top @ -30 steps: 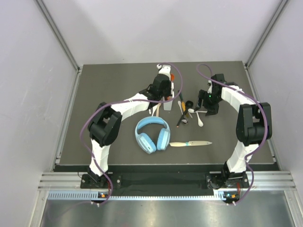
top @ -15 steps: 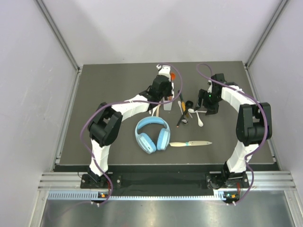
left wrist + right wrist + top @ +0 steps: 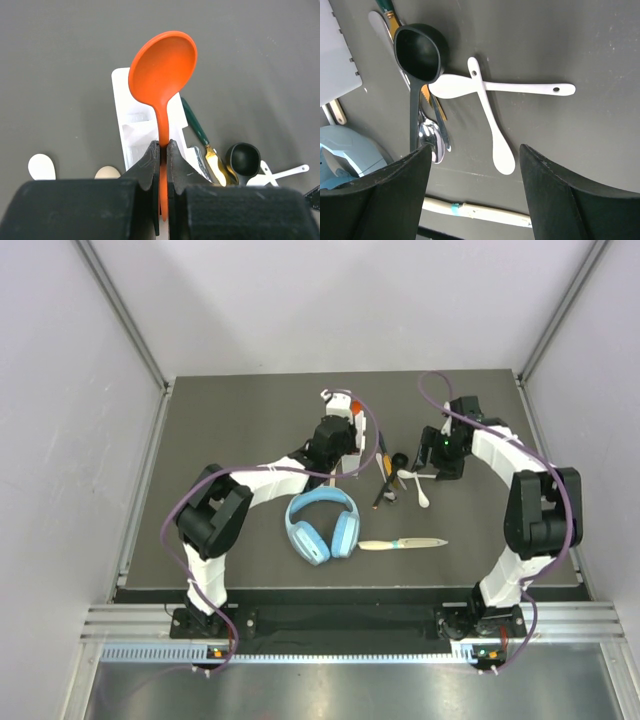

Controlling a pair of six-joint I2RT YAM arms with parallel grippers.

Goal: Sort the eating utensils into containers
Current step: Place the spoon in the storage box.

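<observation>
Slipping was the main danger for your left gripper (image 3: 161, 150). It was clenched on the thin handle of the orange spoon (image 3: 162, 65), low on the stem, with the big bowl far out in front. The pads had only a narrow strip to hold, so I judged that the spoon could turn in the grip if you moved fast.

The spoon hung over the caddy (image 3: 132, 132); I could not tell if it touched. If you let go while it was not lined up with a compartment, the bowl might have hit a wall and the spoon might have fallen out on the table (image 3: 230, 430). The caddy looked light, so a push from the fingers could also have shifted it.

Your right gripper (image 3: 475, 150) was spread wide and held nothing. It hovered over two white spoons (image 3: 495, 130) that lay crossed. If you closed on one, the other could have been dragged along. The black scoop (image 3: 417, 50) lay just beside them, on a small heap with a green-handled piece (image 3: 195, 125).

The orange spoon looked smooth and matte, with a round shallow bowl and a slim handle. The caddy was white, narrow and divided inside. The knife (image 3: 405, 543) lay near the headphones (image 3: 322, 525), well apart from the caddy.
</observation>
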